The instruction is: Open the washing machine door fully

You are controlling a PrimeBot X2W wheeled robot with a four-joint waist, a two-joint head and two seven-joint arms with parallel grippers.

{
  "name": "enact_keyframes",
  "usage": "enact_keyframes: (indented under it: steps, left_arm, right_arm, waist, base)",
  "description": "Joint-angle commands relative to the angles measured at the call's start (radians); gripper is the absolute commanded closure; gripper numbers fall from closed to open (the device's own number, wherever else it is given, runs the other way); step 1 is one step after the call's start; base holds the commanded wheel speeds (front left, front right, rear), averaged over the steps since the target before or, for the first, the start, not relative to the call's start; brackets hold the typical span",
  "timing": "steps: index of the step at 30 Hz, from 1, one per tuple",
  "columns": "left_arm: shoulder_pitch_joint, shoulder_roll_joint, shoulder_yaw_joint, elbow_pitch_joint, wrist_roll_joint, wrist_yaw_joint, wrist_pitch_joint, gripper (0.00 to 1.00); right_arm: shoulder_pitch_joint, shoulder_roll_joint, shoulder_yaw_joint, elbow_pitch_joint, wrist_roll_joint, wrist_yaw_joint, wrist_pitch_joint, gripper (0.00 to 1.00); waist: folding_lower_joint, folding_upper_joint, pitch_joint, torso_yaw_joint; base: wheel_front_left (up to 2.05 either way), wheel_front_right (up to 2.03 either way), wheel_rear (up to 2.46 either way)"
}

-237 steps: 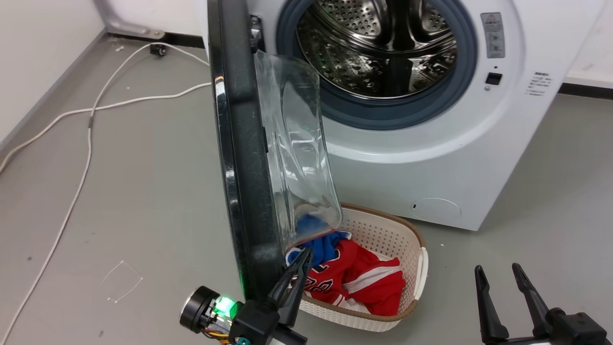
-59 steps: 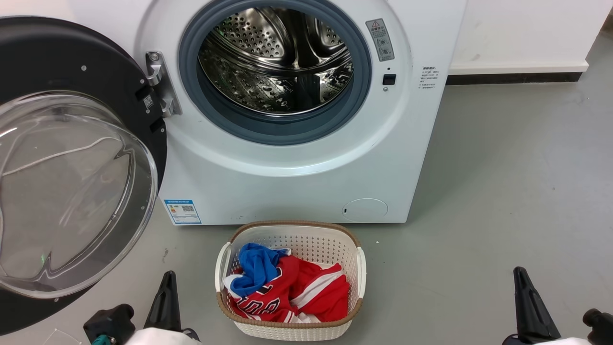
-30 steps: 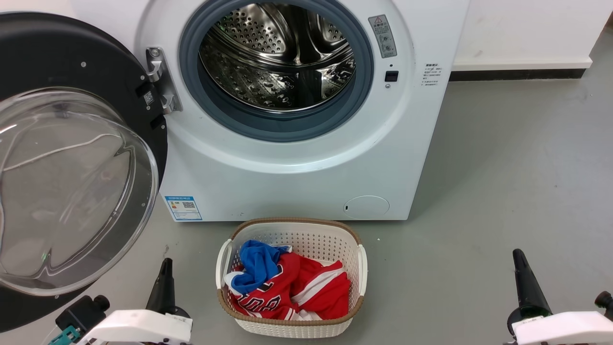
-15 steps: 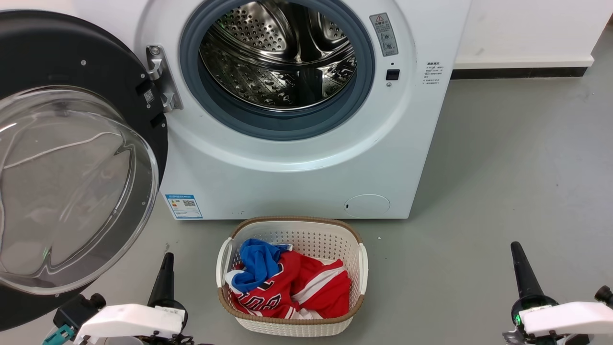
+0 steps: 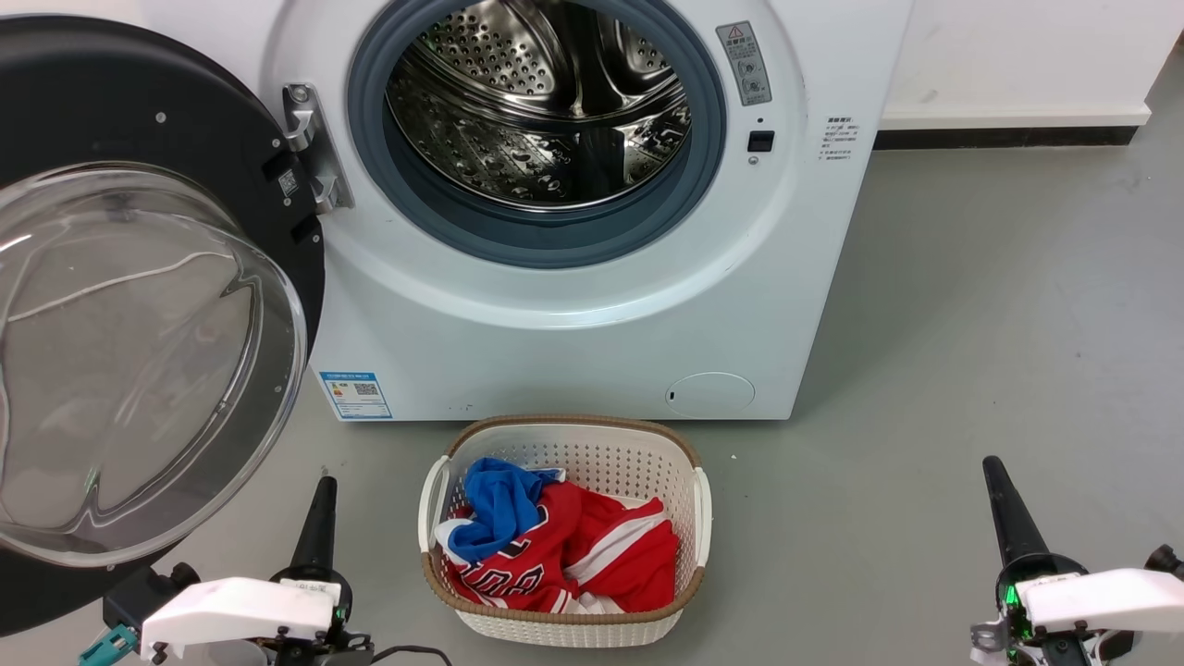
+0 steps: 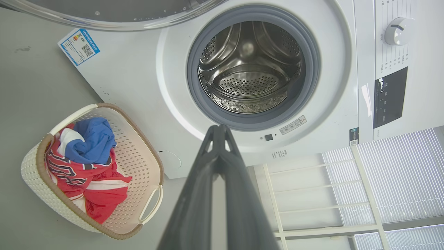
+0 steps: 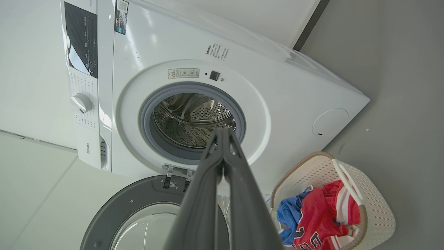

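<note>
Washing machine [image 5: 573,324] with its drum [image 5: 536,102] exposed. The washing machine door [image 5: 157,102] is swung wide open, at the left of the head view. A laundry basket [image 5: 564,629] stands in front. The wrist views resolve the left gripper [image 6: 219,130] and right gripper [image 7: 223,131]: fingers pressed together, holding nothing. They also take in the control dial [image 6: 399,30].

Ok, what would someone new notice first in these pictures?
The washing machine door, black with a glass bowl, stands wide open at the head view's left, baring the shiny steel drum of the white washing machine. Before it on the floor sits a white basket of red and blue clothes.
</note>
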Motion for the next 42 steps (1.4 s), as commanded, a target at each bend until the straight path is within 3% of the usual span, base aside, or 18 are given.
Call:
enact_keyframes:
  steps: [1, 42]
  left_arm:
    - [-0.023, 0.0, 0.005, -0.003, -0.027, -0.009, 0.007, 1.0]
    - [-0.067, -0.001, 0.029, 0.02, -0.371, -0.033, 0.091, 1.0]
  right_arm:
    - [-0.029, -0.006, -0.002, -0.001, 0.027, 0.0, 0.006, 1.0]
    - [-0.101, 0.003, -0.022, 0.057, 0.343, 0.0, 0.096, 1.0]
  waist:
    - [0.0, -0.0001, 0.001, 0.0]
    - [0.0, -0.0001, 0.014, 0.006]
  base:
    - [0.0, 0.0, 0.0]
    - [0.0, 0.0, 0.0]
